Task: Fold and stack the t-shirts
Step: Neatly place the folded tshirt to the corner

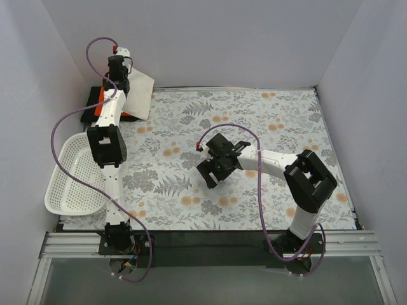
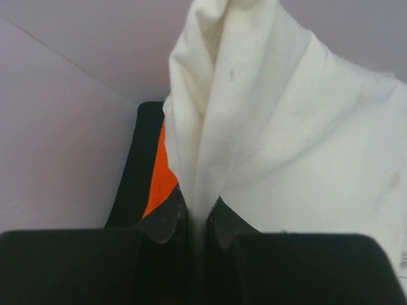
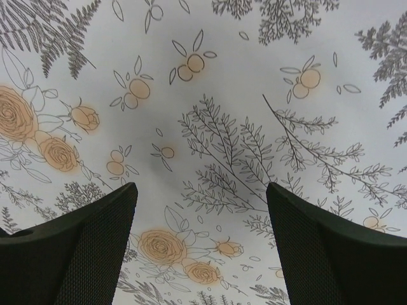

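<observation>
**While left claw (image 2: 197, 222) pinches cream t-shirt (image 2: 286, 127), right claw (image 3: 200, 254) gapes**

Grey ferns and orange roses pattern the surface (image 1: 254, 127). A white perforated basket (image 1: 73, 181) sits at its left edge. At the far-left corner, the soft, creased cream t-shirt hangs over the orange t-shirt (image 2: 162, 178), which lies on the black t-shirt (image 2: 137, 171).

The plain cream cotton t-shirt (image 2: 286, 159) runs off the top and right edges of the left wrist view, and its pinched fold vanishes between the jaws of the left gripper (image 2: 195, 219). Behind it, the bright orange t-shirt (image 2: 161, 181) shows only a sliver and the black t-shirt (image 2: 135, 171) only a strip, so their folds cannot be judged.
</observation>
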### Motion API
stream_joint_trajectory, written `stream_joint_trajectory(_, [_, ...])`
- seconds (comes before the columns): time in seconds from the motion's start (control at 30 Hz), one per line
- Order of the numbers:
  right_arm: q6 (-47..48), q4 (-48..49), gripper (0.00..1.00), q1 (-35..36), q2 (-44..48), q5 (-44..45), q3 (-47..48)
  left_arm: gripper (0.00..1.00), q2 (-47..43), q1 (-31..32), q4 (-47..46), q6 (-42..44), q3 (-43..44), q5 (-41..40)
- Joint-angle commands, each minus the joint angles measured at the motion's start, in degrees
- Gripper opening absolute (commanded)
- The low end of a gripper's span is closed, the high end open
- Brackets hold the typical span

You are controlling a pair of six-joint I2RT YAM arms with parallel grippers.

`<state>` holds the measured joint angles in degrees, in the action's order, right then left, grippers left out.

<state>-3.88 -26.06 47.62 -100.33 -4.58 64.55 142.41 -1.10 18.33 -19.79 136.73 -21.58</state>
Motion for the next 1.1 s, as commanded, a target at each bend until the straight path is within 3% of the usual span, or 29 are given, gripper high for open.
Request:
stream_joint_trajectory(0.0, [0.28,-0.92,0.74,-0.33,-1.09,-1.75,3.73,0.0,-4.69,-3.11,2.41,-0.42,1.97,3.21])
stream_joint_trajectory(0.4, [-1.48,-2.5,0.74,-0.59,-2.06,-1.31,4.53,0.0,-0.47,-6.45,-1.18,1.42,0.47,4.36])
stream_joint_trajectory(0.77, [-4.47,-3.29,0.74,-0.95,-2.41,0.01,4.88,0.02,2.52,-7.86,-11.29,8.28,-3.31,-6.89])
stream_joint_trajectory(1.07, [-6.84,-3.47,0.73,-0.95,-2.32,0.62,5.32,0.07,2.7,-9.18,-12.26,6.78,-4.1,-5.31])
